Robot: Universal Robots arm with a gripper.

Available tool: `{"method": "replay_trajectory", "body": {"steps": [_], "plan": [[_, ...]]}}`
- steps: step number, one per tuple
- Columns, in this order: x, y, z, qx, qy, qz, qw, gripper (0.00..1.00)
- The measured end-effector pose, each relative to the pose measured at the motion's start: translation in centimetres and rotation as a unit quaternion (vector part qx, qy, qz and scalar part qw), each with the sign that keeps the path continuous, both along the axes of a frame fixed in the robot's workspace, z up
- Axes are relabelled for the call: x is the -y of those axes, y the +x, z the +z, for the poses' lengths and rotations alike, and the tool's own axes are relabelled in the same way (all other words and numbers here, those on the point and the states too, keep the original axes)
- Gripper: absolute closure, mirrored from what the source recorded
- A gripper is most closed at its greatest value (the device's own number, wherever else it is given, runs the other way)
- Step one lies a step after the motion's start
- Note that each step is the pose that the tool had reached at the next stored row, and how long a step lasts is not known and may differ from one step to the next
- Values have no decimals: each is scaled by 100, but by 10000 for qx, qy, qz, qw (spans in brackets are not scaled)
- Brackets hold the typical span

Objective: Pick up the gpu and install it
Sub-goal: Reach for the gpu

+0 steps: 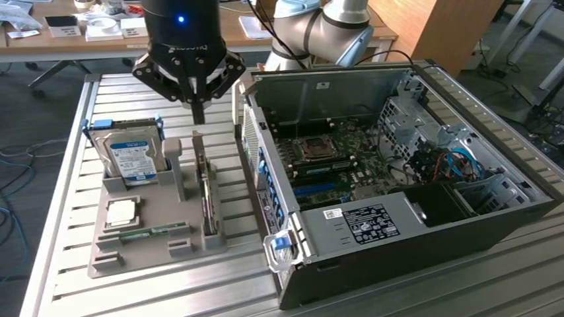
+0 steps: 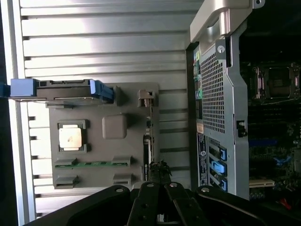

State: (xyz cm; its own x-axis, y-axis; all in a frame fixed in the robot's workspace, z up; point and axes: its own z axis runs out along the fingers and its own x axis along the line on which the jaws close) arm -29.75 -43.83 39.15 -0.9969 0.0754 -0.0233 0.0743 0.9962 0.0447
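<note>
The gpu [image 1: 208,191] stands on its edge in a slot of the grey holder tray [image 1: 154,254], seen as a thin dark card. In the wrist view the gpu [image 2: 148,141] appears edge-on, a narrow strip. My gripper [image 1: 198,113] hangs just above the card's far end, with its two dark fingers pressed together and nothing between them. The wrist view has the gripper [image 2: 157,172] over the strip's end. Whether the tips touch the card I cannot tell.
On the tray [image 2: 136,101] also sit a hard drive [image 1: 132,155] with blue handles, a processor chip [image 1: 121,212] and a green memory stick [image 1: 145,232]. The open computer case [image 1: 397,198] lies at the exterior view's right, its motherboard [image 1: 331,158] exposed. Both rest on a slatted metal table [image 1: 440,290].
</note>
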Motion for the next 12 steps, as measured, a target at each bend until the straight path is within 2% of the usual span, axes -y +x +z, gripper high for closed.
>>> {"method": "replay_trajectory", "body": {"steps": [12], "plan": [[13, -9, 0, 0, 0, 1, 10000, 89]]}}
